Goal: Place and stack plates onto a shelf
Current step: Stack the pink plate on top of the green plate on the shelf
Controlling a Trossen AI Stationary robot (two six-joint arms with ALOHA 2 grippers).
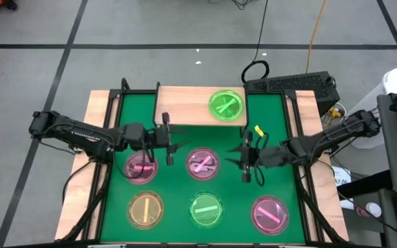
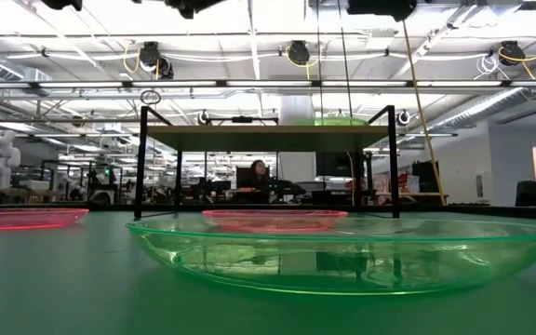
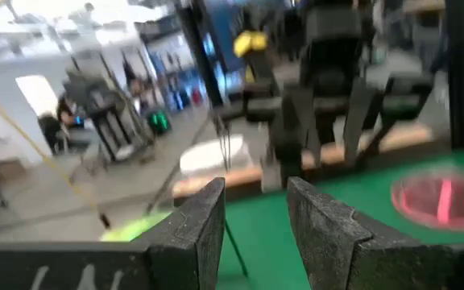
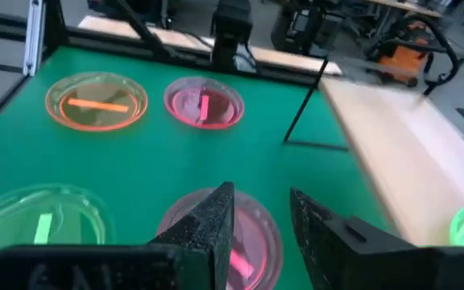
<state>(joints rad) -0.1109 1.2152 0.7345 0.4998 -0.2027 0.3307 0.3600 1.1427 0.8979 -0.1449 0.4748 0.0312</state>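
Plates: I see 2 stacked green plates (image 1: 226, 105) on the shelf (image 1: 181, 105); left gripper (image 1: 169, 145) and right gripper (image 1: 245, 160) hover spread, empty.

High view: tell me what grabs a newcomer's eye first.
A stack of two bright green plates sits alone on the right half of the wooden shelf at the table's far edge. Below it on the green mat lie five more plates, pink, yellow and green. The left gripper and right gripper, both empty, hover above the mat on either side of the middle pink plate.
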